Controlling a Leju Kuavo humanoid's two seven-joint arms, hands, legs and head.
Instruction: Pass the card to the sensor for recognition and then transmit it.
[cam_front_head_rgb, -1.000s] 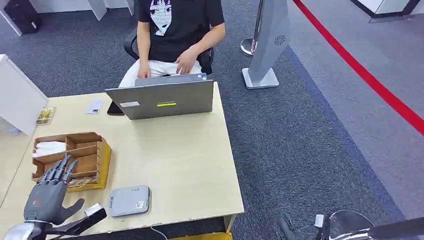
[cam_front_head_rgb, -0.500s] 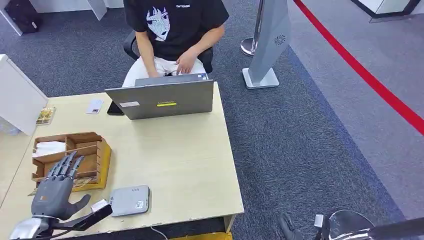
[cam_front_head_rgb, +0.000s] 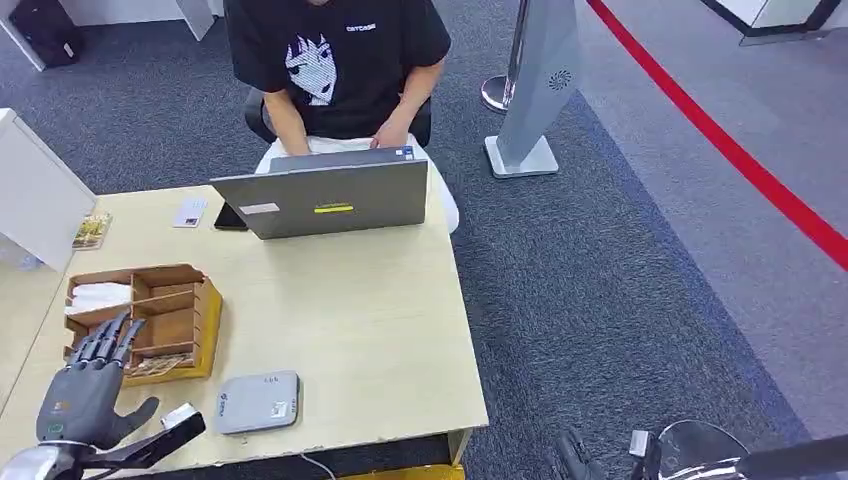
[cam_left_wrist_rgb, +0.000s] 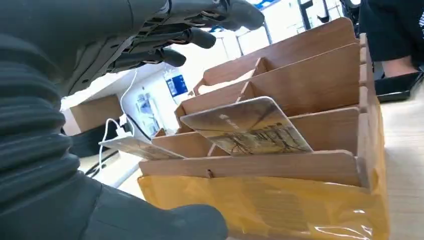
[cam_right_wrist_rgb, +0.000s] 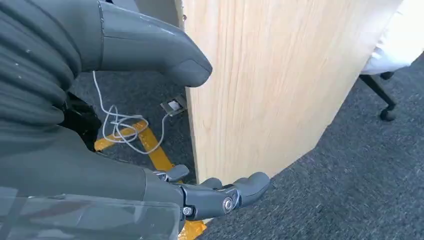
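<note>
A printed card (cam_left_wrist_rgb: 245, 129) leans in the nearest slot of the wooden organiser (cam_front_head_rgb: 190, 300), with a second card (cam_left_wrist_rgb: 134, 147) beside it. My left hand (cam_front_head_rgb: 84, 388) hovers just short of that box at the table's near left corner, fingers (cam_left_wrist_rgb: 192, 36) spread above the card and thumb (cam_left_wrist_rgb: 165, 222) below, holding nothing. The grey sensor (cam_front_head_rgb: 258, 402) lies flat to the right of the hand. My right hand (cam_right_wrist_rgb: 150, 165) hangs low beside the table's wooden side panel (cam_right_wrist_rgb: 260, 80), its fingers apart around nothing.
A person sits behind the open laptop (cam_front_head_rgb: 330, 196) at the far edge. A small white card (cam_front_head_rgb: 189, 212) and a phone (cam_front_head_rgb: 229, 218) lie left of the laptop. A white partition (cam_front_head_rgb: 35, 195) stands far left. A grey stand (cam_front_head_rgb: 535, 90) and red barrier belt (cam_front_head_rgb: 740, 160) are at right.
My left hand has drawn back toward the near left corner, slightly away from the organiser. The person has leaned forward over the laptop. The right arm has not moved.
</note>
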